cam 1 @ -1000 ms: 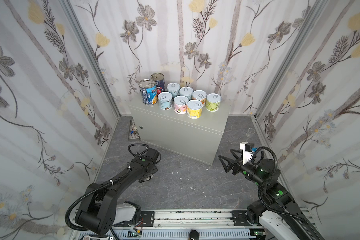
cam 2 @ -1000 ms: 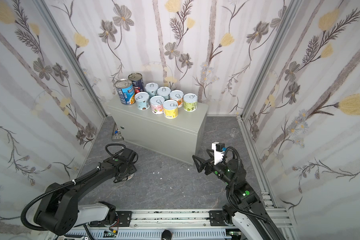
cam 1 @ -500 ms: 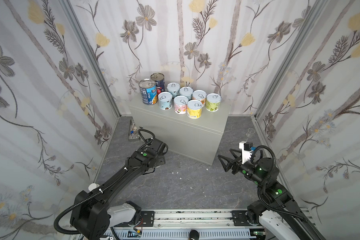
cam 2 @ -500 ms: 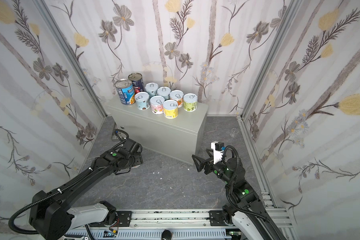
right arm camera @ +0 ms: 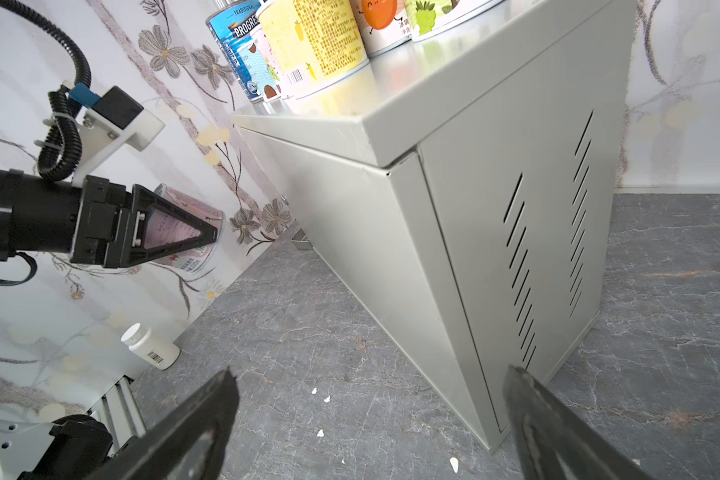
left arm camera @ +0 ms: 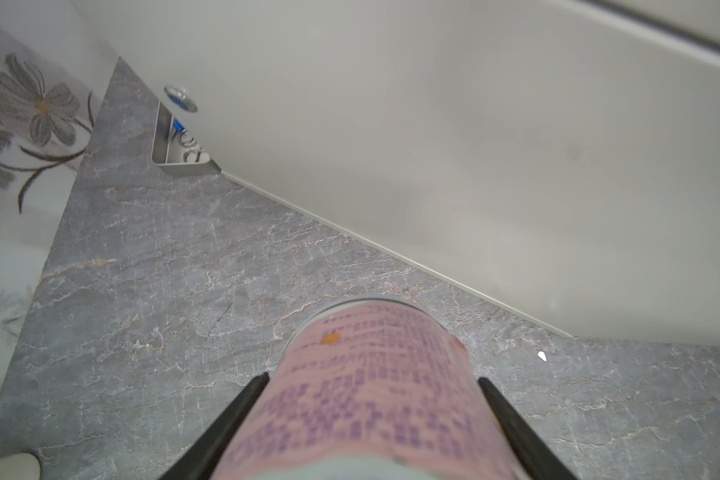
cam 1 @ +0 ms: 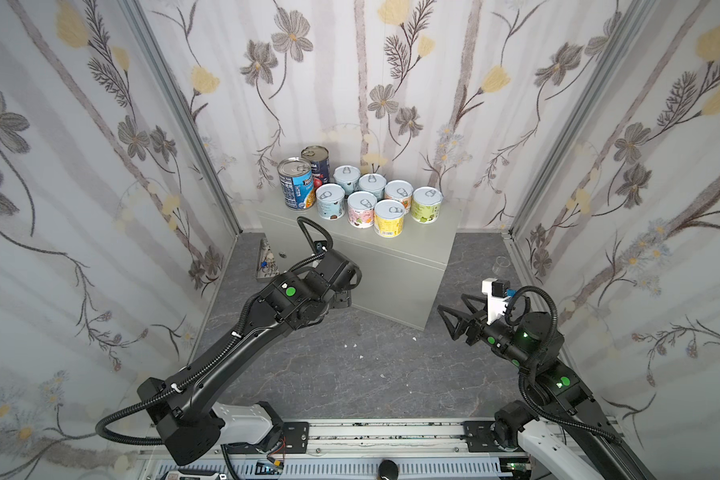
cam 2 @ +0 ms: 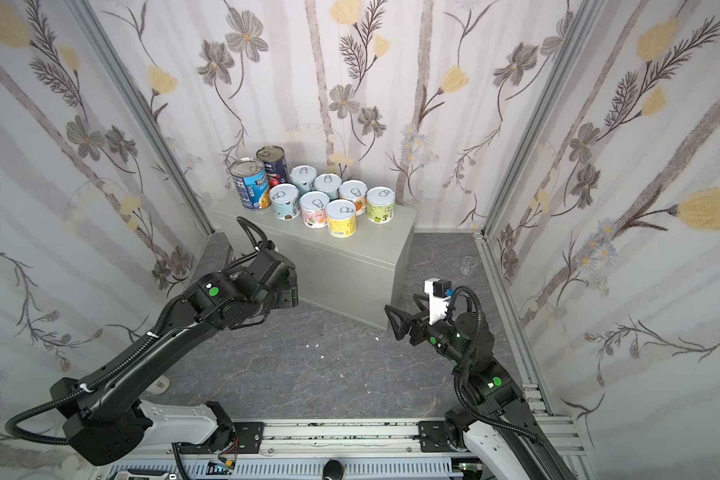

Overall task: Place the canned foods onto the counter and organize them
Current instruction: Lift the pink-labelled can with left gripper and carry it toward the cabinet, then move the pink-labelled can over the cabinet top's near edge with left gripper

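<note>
smooth cylindrical pink-labelled can (left arm camera: 375, 386) tight between left fingers (left arm camera: 225, 428); right fingers (right arm camera: 196, 424) wide apart

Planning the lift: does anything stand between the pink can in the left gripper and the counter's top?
Only the counter itself: the pink can, shut in the left gripper, hangs before its front face, below the top edge. The top's front strip is bare; the placed cans stand further back.

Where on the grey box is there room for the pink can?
Bare room: the right end of the counter, beyond the green can, and the front strip between the green can and the front edge. Crowded: the back left, where the tall cans and short cans stand packed close.
</note>
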Controlling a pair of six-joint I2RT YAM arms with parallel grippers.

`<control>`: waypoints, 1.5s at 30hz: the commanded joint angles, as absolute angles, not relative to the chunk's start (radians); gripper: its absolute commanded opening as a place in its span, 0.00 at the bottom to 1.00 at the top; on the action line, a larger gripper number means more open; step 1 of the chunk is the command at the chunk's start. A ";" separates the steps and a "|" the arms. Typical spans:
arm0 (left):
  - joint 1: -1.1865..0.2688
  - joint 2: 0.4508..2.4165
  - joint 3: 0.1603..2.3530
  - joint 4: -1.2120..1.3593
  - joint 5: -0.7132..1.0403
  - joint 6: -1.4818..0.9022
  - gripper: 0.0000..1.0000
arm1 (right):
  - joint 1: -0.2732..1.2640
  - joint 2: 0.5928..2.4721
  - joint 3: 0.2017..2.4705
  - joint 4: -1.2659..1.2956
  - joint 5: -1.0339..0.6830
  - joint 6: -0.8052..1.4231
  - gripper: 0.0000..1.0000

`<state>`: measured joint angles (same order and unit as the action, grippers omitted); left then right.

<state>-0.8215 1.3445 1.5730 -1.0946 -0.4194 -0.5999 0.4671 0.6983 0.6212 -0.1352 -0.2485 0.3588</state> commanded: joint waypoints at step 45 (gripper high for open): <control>-0.977 2.100 2.665 -1.139 -0.382 -0.454 0.61 | 0.467 0.655 0.707 -0.307 -0.210 0.333 1.00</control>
<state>-0.9905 2.0766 2.6698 -1.2091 -0.4301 -0.4267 0.4656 0.6514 0.6983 -0.3172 -0.2039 0.3386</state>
